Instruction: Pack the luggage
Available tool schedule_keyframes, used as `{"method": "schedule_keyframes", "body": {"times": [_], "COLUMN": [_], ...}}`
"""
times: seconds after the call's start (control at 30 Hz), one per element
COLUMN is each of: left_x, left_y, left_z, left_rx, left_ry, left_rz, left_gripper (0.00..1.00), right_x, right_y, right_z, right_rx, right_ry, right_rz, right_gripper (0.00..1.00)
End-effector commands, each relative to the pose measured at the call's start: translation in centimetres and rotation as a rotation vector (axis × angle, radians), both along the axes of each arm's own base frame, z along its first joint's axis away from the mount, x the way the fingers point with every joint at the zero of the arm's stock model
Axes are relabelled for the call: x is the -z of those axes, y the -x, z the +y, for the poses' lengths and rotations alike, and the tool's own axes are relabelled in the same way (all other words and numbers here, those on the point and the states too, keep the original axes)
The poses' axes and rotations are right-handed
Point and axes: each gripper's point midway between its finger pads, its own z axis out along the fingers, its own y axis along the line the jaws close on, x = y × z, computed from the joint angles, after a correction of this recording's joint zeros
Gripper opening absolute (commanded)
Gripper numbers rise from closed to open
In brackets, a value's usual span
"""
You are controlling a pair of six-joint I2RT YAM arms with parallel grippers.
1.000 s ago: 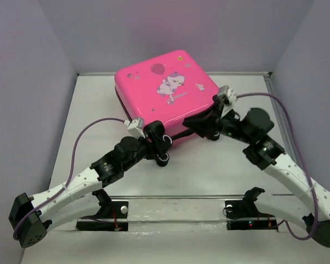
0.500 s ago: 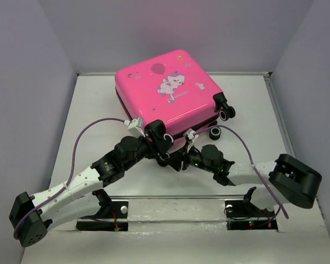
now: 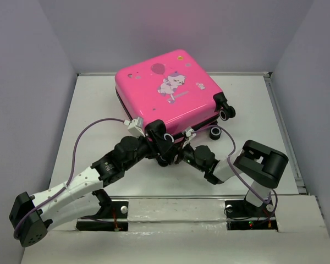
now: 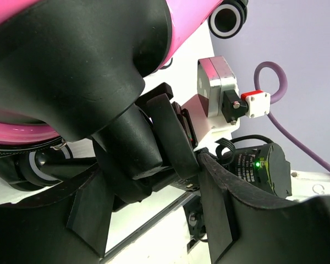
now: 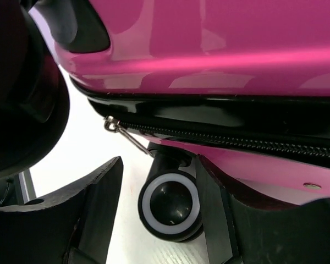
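**Right arm moves round to the near corner**

The luggage [image 3: 170, 91] lies closed on the table [image 3: 99, 110], toward the far side. The right fingers [image 5: 96, 203] were high over the front edge a second ago. Now they stand apart around one wheel [image 5: 170, 204], under the zipper pull [image 5: 124, 133], so probably the zipper comes next. The left fingers [image 4: 91, 212] are apart too, just beside. I count one luggage and two arms.

left arm [image 3: 71, 187]: white shell dotted with small holes, black joint housings
right arm [image 3: 261, 165]: chunky black housings, short white link
cables [image 3: 80, 143]: purple, one off each wrist
wrist cams [image 3: 135, 125]: little silver-white blocks
fingers [image 5: 93, 203]: matte black wedges
status LED [image 4: 257, 163]: green, on a black motor can; there's a label but it's too blurry to read, I think
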Motion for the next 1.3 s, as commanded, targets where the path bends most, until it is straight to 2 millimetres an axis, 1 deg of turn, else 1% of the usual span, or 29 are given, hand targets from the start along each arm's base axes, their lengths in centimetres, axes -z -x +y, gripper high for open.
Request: {"method": "schedule_keyframes", "body": {"times": [0.0,0.07,0.13,0.17,0.27,0.33,0.4,0.43,0.5,0.53,0.57,0.7,0.83,0.93,0.97,1.07,1.1,1.13,1.2,1.27], "left_x": [-13.0,-13.2,-13.3,-13.3,-13.3,-13.2,-13.1,-13.1,-13.1,-13.2,-13.4,-13.4,-12.8,-12.6,-12.7,-12.9,-13.1,-13.1,-13.3,-13.2], "left_y": [0.7,0.7,0.7,0.7,0.6,0.5,0.5,0.5,0.6,0.5,0.6,0.6,0.4,0.4,0.5,0.5,0.6,0.7,0.7,0.9], "left_z": [-1.2,-1.2,-1.3,-1.3,-1.4,-1.4,-1.4,-1.3,-1.3,-1.3,-1.3,-1.4,-1.7,-1.9,-2.0,-2.2,-2.3,-2.4,-2.5,-2.7], "left_rx": [0.064,0.066,0.065,0.067,0.064,0.062,0.057,0.056,0.057,0.055,0.057,0.062,0.061,0.069,0.072,0.078,0.084,0.09,0.092,0.096], "left_ry": [0.335,0.344,0.353,0.355,0.358,0.359,0.363,0.365,0.373,0.379,0.387,0.394,0.385,0.386,0.393,0.403,0.407,0.408,0.412,0.414], "left_rz": [-0.317,-0.314,-0.311,-0.312,-0.309,-0.306,-0.306,-0.306,-0.304,-0.305,-0.308,-0.309,-0.299,-0.294,-0.297,-0.297,-0.298,-0.298,-0.301,-0.298], "left_gripper": [0.06,0.06,0.06,0.06,0.06,0.06,0.06,0.06,0.06,0.06,0.06,0.06,0.06,0.06,0.06,0.06,0.06,0.06,0.06,0.06], "right_x": [-9.5,-10.1,-11.5,-11.8,-13.1,-14.1,-14.9,-15.7,-16.2,-16.4,-16.5,-16.5,-16.8,-16.4,-16.3,-16.6,-16.4,-16.4,-16.7,-17.4], "right_y": [-1.4,-1.7,-1.5,-1.5,-1.4,-1.5,-1.4,-1.1,-0.9,-0.8,-1.0,-0.9,-0.9,-1.0,-1.1,-0.7,-0.8,-0.9,-1.0,-1.2], "right_z": [0.5,0.9,1.2,1.3,1.4,1.2,0.9,0.6,0.4,-0.1,-0.5,-1.5,-2.2,-2.8,-2.8,-1.8,-1.0,-0.8,-0.8,-0.7], "right_rx": [0.064,0.064,0.048,0.041,0.035,0.048,0.046,0.044,0.044,0.055,0.074,0.104,0.128,0.15,0.153,0.103,0.085,0.082,0.084,0.087], "right_ry": [-0.295,-0.315,-0.36,-0.379,-0.418,-0.457,-0.486,-0.508,-0.52,-0.524,-0.524,-0.523,-0.527,-0.519,-0.518,-0.517,-0.51,-0.511,-0.537,-0.558], "right_rz": [-0.21,-0.227,-0.247,-0.246,-0.26,-0.271,-0.276,-0.287,-0.291,-0.292,-0.292,-0.296,-0.297,-0.291,-0.289,-0.296,-0.286,-0.282,-0.279,-0.285], "right_gripper": [0.62,0.62,0.61,0.61,0.59,0.55,0.53,0.53,0.54,0.56,0.58,0.6,0.6,0.6,0.59,0.57,0.56,0.54,0.47,0.4]}}
